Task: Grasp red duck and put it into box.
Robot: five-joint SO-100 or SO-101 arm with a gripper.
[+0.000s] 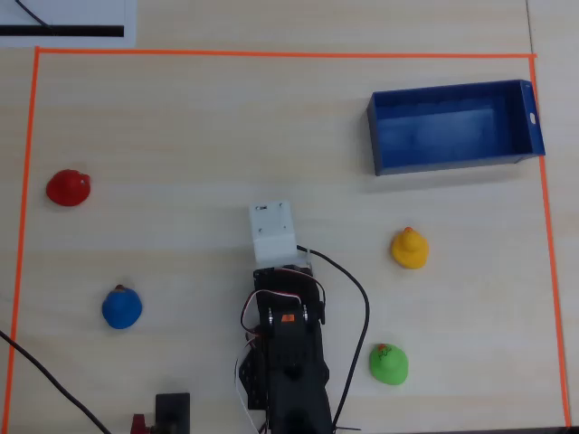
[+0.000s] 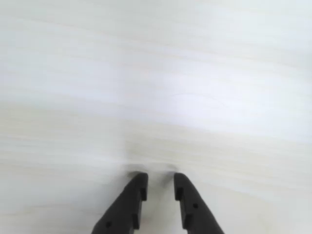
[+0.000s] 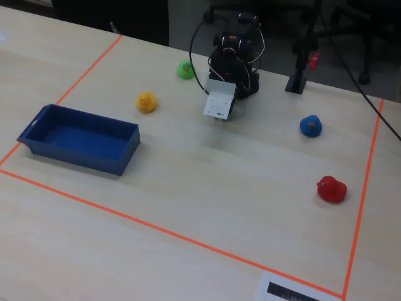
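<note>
Arm folded over the pale wood-grain worktop (image 1: pixel 181 136), its black two-finger jaws slightly apart and empty.

In the wrist view the fingertips hang just above bare wood with a narrow gap between them. The small glossy red rubber duck (image 1: pixel 69 188) sits near the left orange tape line in the overhead view, well apart from the arm; the dark-blue rectangular open-top box (image 1: pixel 452 127) stands empty at the upper right. A blue duck (image 1: pixel 120 307), a yellow duck (image 1: pixel 409 248) and a green duck (image 1: pixel 389 363) lie scattered around the arm.
</note>
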